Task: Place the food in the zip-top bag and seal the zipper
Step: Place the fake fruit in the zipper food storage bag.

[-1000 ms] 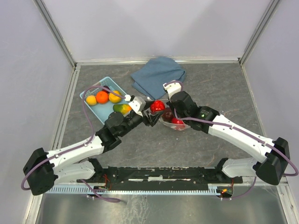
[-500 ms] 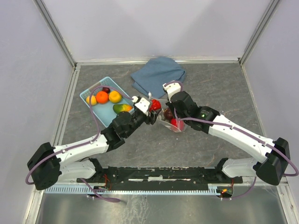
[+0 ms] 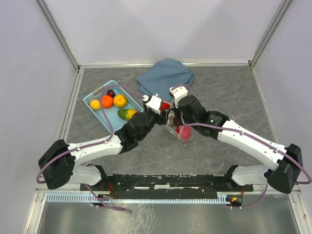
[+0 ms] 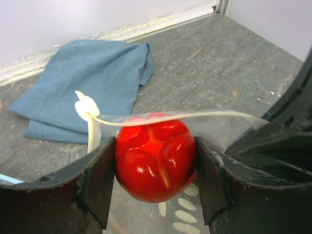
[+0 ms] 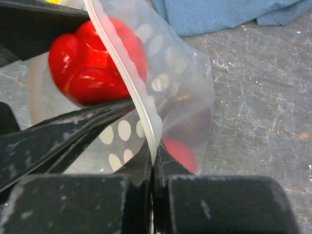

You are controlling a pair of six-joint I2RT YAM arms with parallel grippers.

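Observation:
My left gripper (image 4: 155,168) is shut on a glossy red toy fruit (image 4: 155,163) and holds it at the mouth of the zip-top bag (image 4: 222,126); it also shows in the top view (image 3: 164,108). My right gripper (image 5: 153,158) is shut on the bag's zipper edge (image 5: 131,83) and holds the dotted bag (image 5: 180,87) open. A red fruit (image 5: 179,153) and a dark purple one (image 5: 192,126) lie inside the bag. More fruit, orange (image 3: 107,101), yellow (image 3: 120,101), green (image 3: 126,114) and dark (image 3: 111,93), sit in the basket.
The light-blue basket (image 3: 93,97) stands left of the arms. A folded blue cloth (image 3: 163,78) lies behind the bag, also in the left wrist view (image 4: 83,83). Grey walls enclose the dark table.
My left gripper has carried the red fruit down and forward to the bag's mouth. The bag has been drawn up narrower; my right gripper has held its grip.

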